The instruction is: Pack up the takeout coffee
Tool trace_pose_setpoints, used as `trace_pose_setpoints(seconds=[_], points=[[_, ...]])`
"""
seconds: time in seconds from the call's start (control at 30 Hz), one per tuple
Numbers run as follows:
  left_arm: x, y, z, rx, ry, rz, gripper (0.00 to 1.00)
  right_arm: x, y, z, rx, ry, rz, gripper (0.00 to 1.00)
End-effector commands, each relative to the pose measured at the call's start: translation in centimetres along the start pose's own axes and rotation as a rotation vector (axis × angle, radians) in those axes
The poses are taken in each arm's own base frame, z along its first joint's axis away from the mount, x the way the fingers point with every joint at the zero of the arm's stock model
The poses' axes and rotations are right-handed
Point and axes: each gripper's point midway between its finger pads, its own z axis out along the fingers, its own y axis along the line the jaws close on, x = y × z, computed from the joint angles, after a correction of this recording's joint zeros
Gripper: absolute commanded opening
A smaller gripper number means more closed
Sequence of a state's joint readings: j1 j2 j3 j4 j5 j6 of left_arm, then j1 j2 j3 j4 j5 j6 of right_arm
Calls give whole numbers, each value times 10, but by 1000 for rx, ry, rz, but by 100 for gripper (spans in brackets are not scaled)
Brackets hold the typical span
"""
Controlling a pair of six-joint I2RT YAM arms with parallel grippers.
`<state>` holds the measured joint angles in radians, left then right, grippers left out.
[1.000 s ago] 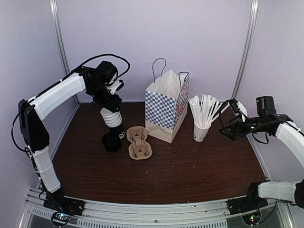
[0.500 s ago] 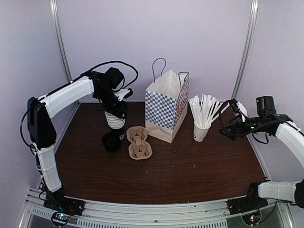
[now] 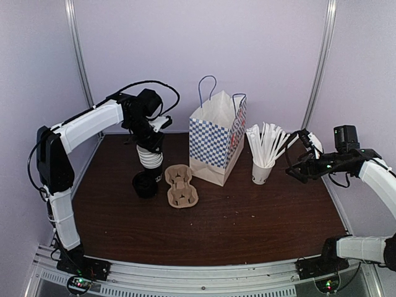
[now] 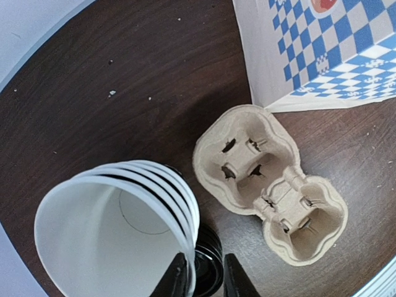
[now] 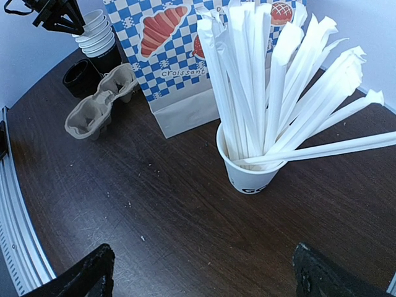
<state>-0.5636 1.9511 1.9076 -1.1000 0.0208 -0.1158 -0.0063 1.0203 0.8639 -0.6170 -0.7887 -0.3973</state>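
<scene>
A stack of black cup lids sat on the table (image 3: 247, 229). It was a small stack with no cup under it, just beside the brown cup holder (image 3: 180, 185) and near the checkered bag (image 3: 216, 145). It was not in the bag yet, so the packing looked like it had hardly begun. A stack of empty cups (image 3: 148, 158) stood right behind the lids, touching them or almost touching them. The left hand (image 4: 203, 272) hung over the edge of that stack, and the black lids showed down below between its two fingers (image 4: 175, 281). The fingers were close together with a thin gap, and one sat against the rim of the top empty cup. I could not tell if they were pinching that rim or nothing at all. The right hand (image 5: 203, 257) was spread wide and held nothing, off to the side by the white cup of sticks (image 5: 250, 176). The lids would be light. They were only stacked, so a hard squeeze might bend or scatter them. A gentle hold around the middle of the lids looked best, with their stack kept straight up. The cup stack stood so close that it could get bumped.
</scene>
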Motion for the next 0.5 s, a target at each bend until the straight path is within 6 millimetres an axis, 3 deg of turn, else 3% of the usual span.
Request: trace_pose_setpoints(seconds=[0.0, 0.3, 0.47], points=[[-5, 12, 3, -64, -8, -7, 20, 6, 2, 3, -8, 19, -1, 100], [-7, 17, -11, -96, -13, 8, 1, 6, 2, 3, -9, 20, -1, 100], [-12, 30, -29, -170, -9, 68, 0, 6, 2, 3, -10, 19, -1, 100]])
